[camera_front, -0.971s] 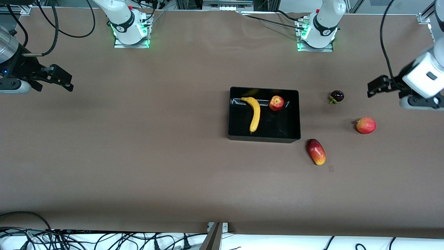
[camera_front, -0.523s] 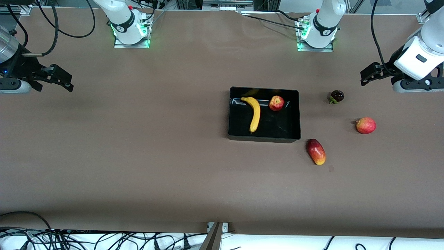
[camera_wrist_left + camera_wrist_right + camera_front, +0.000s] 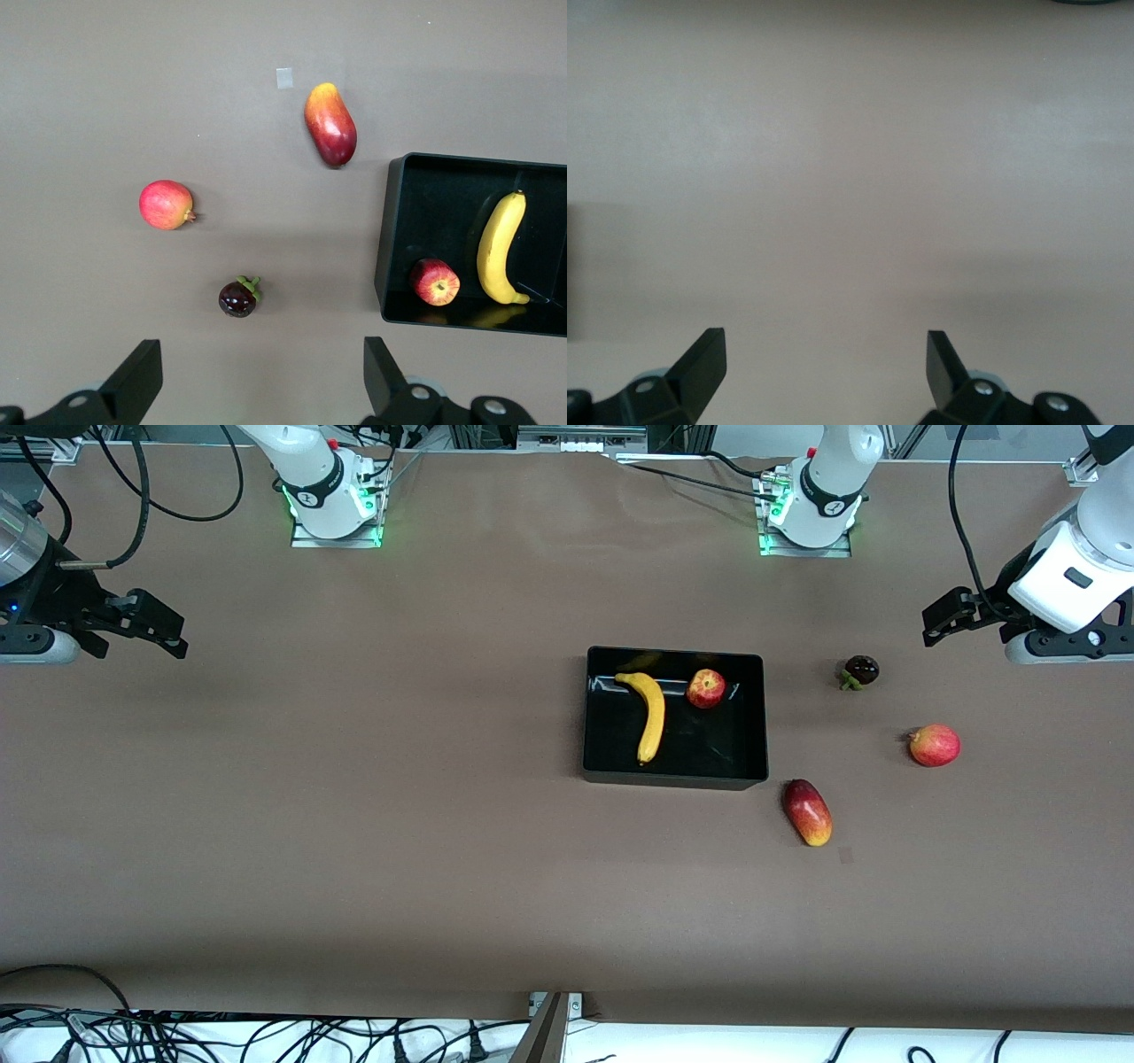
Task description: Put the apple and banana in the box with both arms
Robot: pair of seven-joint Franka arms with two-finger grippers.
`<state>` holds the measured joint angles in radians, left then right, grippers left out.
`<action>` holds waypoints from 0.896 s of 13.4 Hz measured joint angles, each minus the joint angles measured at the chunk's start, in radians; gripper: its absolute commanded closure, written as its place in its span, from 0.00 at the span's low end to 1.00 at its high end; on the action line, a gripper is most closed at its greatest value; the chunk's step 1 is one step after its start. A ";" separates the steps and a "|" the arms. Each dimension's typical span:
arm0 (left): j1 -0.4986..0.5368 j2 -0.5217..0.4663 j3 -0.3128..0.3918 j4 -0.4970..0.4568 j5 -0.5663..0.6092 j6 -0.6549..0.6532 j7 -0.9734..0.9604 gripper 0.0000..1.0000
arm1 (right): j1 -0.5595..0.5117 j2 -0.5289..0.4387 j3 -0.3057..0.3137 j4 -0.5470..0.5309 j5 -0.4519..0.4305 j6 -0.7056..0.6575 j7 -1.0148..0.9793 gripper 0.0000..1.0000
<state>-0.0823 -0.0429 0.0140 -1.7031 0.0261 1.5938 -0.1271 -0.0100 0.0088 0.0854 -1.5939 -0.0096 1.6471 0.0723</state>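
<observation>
Both task fruits already lie in the box (image 3: 753,726): the banana (image 3: 653,717) lies crosswise in the right arm's end of it, and the apple (image 3: 706,688) sits just beside the banana's stem end, in the part of the box farther from the front camera. So the placing step looks finished, and the moment reads as the arms standing clear.

The left gripper (image 3: 944,618) hangs over bare desk (image 3: 354,824) at the left arm's end, empty, its jaws spread wide as its wrist view shows. The right gripper (image 3: 158,627) hangs over bare desk at the right arm's end, also empty with jaws spread; that arm waits.

No further pick seems called for. The next move only needs both arms kept away from the box, so nothing inside gets knocked, and the loose fruits left alone.

Count: one box, one banana, one apple, two arms. Outside the box lie three other fruits: one dark purple fruit (image 3: 860,670), one round red fruit (image 3: 935,745) nearer the front camera, and one oblong red-yellow fruit (image 3: 807,812) nearest the camera, just beside the box's corner
</observation>
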 measured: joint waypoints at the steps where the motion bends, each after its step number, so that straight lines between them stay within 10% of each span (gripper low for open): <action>1: 0.003 0.002 0.002 0.000 0.000 0.002 0.000 0.00 | 0.000 0.000 0.000 0.000 0.000 0.000 0.000 0.00; 12: 0.031 0.009 -0.010 0.009 -0.015 0.004 0.002 0.00 | 0.000 0.000 0.000 0.000 0.000 0.000 0.000 0.00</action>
